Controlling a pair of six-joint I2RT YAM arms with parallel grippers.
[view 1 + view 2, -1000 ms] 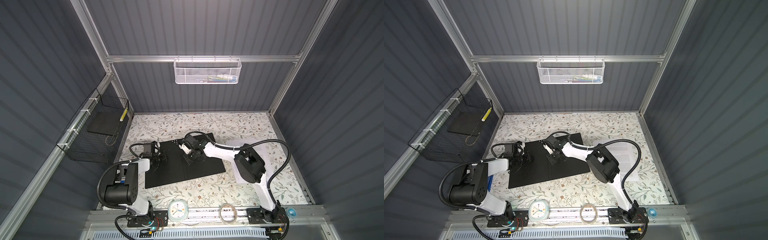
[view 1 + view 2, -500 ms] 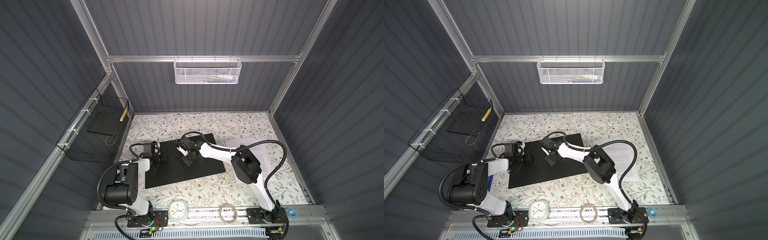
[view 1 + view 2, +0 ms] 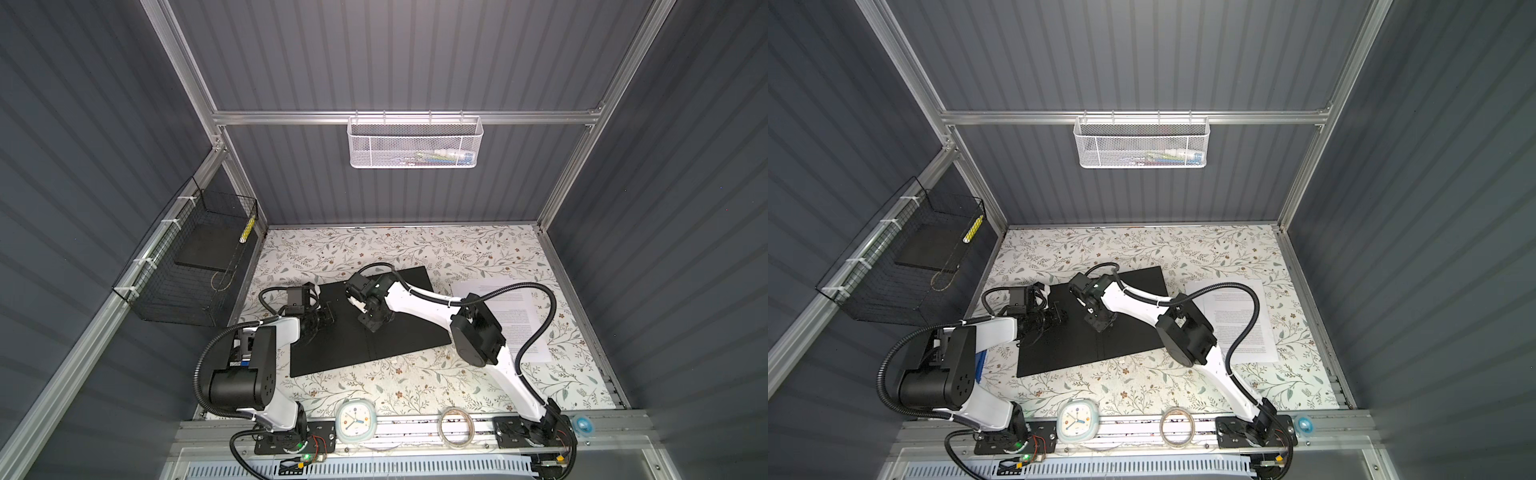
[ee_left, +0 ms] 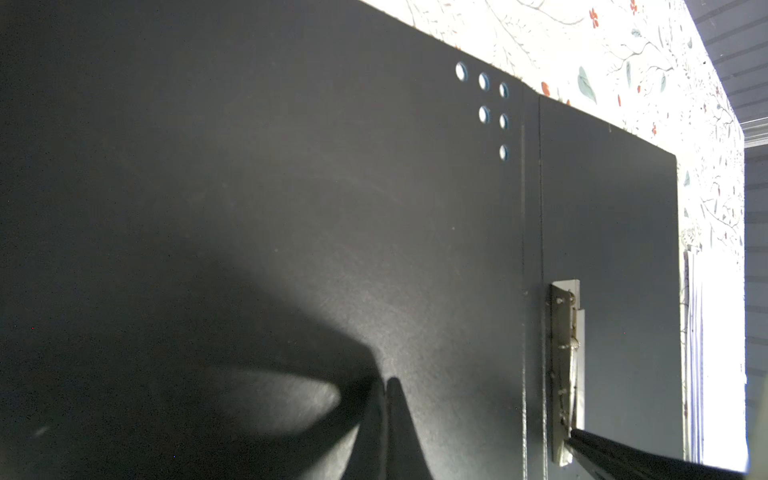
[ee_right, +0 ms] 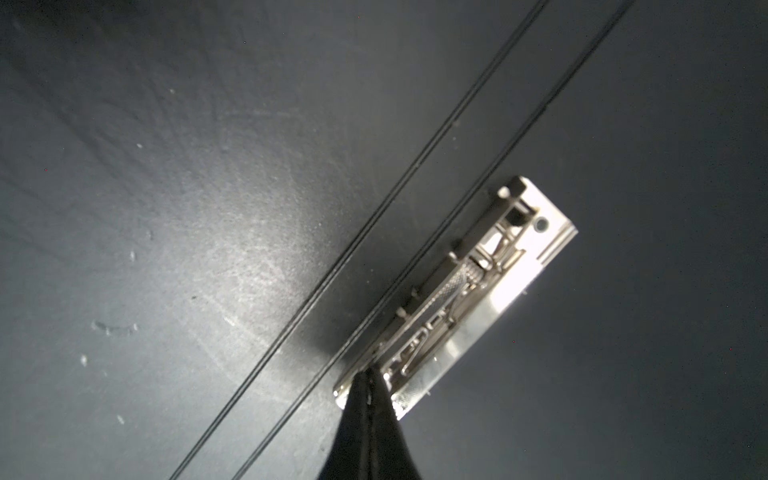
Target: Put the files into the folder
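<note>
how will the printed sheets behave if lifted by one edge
The files look like thin loose paper, so they would probably droop and may fan apart. They lie flat on the table, so getting a finger under an edge is likely hard; pushed, they may slide or buckle.

Taking twelve o'clock as the back wall in both top views, we find the widest bare floral tabletop (image 3: pixel 374 249) from ten through two o'clock, behind the opened folder (image 3: pixel 399 345). The folder's black faces lie flat. Only its metal clip (image 5: pixel 469 291) rises, with the right gripper (image 5: pixel 368 386), jaws together, at the clip's end. The right arm (image 3: pixel 419 303) crosses the folder from four o'clock, its elbow overhanging the files (image 3: pixel 519 328) at three. The left gripper (image 3: pixel 328 318), closed, sits low over the folder's nine o'clock half. At six a bare strip lies before the clock (image 3: pixel 353 422) and tape roll (image 3: pixel 455 428). A black wire basket (image 3: pixel 195 266) hangs beyond nine.
</note>
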